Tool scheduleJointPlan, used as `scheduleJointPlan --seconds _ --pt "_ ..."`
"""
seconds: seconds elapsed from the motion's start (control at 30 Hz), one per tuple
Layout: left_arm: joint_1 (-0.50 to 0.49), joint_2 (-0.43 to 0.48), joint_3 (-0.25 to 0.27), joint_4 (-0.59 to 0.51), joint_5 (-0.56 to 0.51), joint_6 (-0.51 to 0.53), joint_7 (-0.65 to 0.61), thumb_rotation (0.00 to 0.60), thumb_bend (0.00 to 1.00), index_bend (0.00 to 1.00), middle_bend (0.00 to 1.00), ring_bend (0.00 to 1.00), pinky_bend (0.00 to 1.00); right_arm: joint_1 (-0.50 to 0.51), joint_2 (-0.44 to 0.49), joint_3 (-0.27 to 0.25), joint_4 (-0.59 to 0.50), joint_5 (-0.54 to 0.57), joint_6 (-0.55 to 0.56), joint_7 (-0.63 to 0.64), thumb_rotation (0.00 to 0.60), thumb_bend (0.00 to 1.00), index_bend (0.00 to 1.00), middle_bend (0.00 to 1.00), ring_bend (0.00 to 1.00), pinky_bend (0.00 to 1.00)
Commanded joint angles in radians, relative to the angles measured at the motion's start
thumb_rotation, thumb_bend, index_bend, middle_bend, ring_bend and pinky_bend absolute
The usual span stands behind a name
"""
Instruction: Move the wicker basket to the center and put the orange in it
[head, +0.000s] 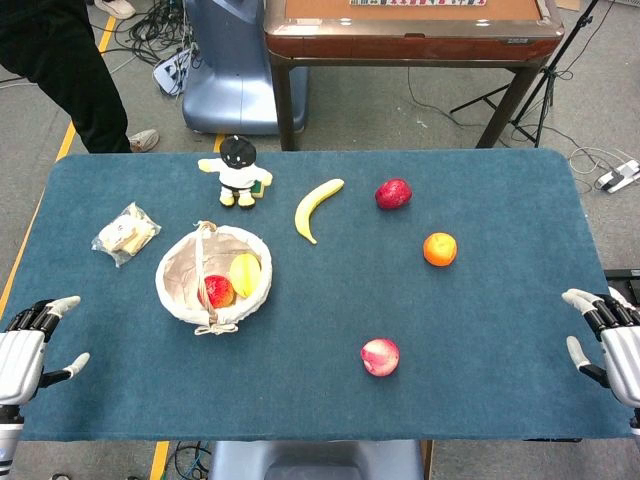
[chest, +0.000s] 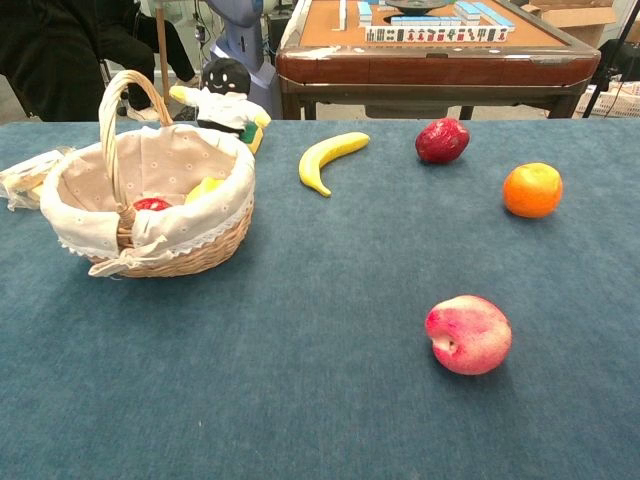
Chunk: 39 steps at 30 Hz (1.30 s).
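Hands idled apart at the near table corners, left hand (head: 25, 350) and right hand (head: 610, 340) both spread wide and empty. Cloth-lined wicker basket (head: 213, 277) sat left of centre, round orange (head: 440, 249) well right, so neither step looked begun.

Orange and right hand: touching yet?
Apart. Head view shows the orange mid-table with bare blue cloth between it and the right hand at the table edge.

One wicker basket (head: 214, 279) holding two fruits, one orange (head: 440, 249), one banana (head: 317, 208), one peach (head: 380, 357), one red fruit (head: 393, 193), one doll (head: 238, 170), one snack packet (head: 126, 234).
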<state>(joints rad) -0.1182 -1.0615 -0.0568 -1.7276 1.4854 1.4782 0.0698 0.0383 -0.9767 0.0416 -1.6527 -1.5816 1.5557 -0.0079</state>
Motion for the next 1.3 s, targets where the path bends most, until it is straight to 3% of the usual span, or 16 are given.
scheduleJointPlan --seconds 0.03,0.6,1.1,1.3 --pt "-0.001 -0.006 -0.001 0.005 -0.006 -0.005 0.000 0.600 0.20 0.24 0.23 0.17 0.20 0.004 -0.003 0.004 0.000 0.001 -0.001 -0.002 0.600 0.42 0.25 0.26 0.21 0.39" --pt "-0.024 0.003 -0.019 0.020 -0.002 -0.018 -0.015 0.600 0.20 0.24 0.23 0.17 0.20 0.000 0.002 0.015 -0.008 -0.002 0.019 -0.014 0.600 0.42 0.25 0.26 0.21 0.39" --pt "-0.205 -0.023 -0.090 0.271 0.041 -0.175 -0.215 0.600 0.20 0.23 0.23 0.17 0.20 0.029 0.044 0.040 -0.047 -0.006 0.005 -0.036 0.600 0.42 0.25 0.26 0.21 0.39" --pt "-0.296 -0.059 -0.098 0.361 0.100 -0.220 -0.293 0.600 0.20 0.18 0.21 0.17 0.20 0.024 0.050 0.038 -0.052 -0.008 0.012 -0.037 0.600 0.42 0.25 0.26 0.21 0.39"
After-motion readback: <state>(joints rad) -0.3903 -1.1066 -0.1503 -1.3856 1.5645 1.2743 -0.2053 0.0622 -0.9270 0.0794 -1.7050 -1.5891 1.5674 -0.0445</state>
